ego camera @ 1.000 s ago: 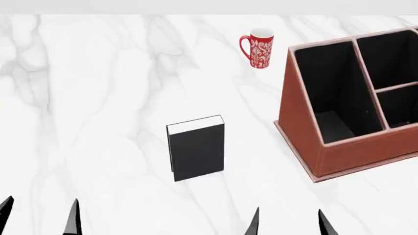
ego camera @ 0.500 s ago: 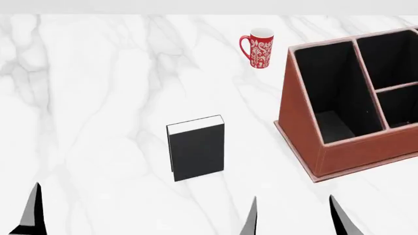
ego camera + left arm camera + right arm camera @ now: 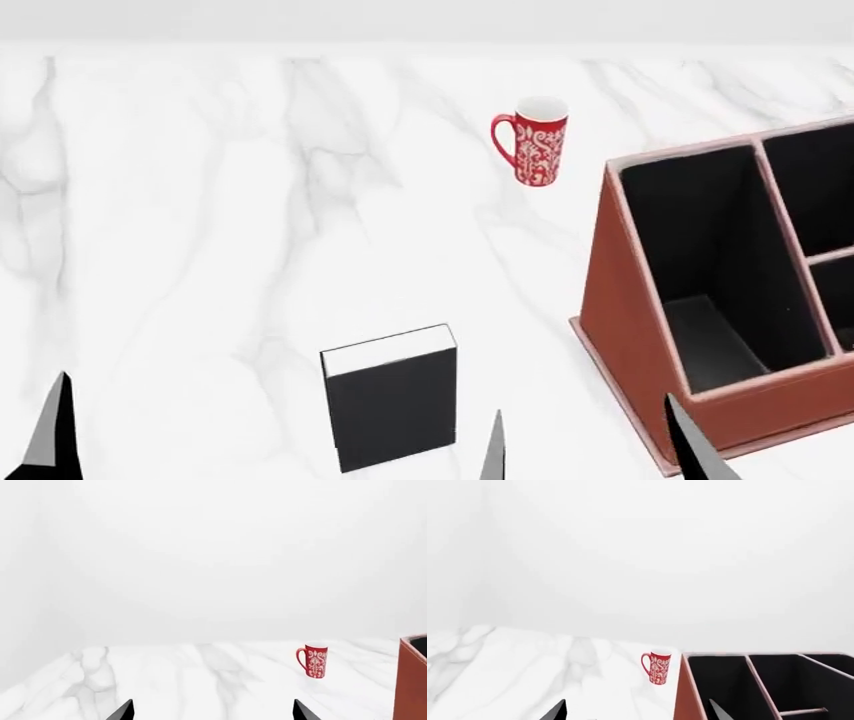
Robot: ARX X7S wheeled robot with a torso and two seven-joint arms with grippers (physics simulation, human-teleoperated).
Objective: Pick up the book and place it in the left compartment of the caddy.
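Book (image 3: 390, 410) stands upright on the worktop (image 3: 200, 250), near edge, left of the caddy (image 3: 634, 350) and apart from it. Left compartment (image 3: 714, 280) shows only black lining. Mug (image 3: 534, 141) sits far side, just left of the caddy's far corner. I see the right claw (image 3: 587, 450) spread wide, holding nothing, just right of the book. Left claw (image 3: 210, 711) also wide, nothing between its tips, well left of the book.

Right tool (image 3: 587, 450) and left tool (image 3: 210, 711): thin, black, pointed fingertips with grey sheen
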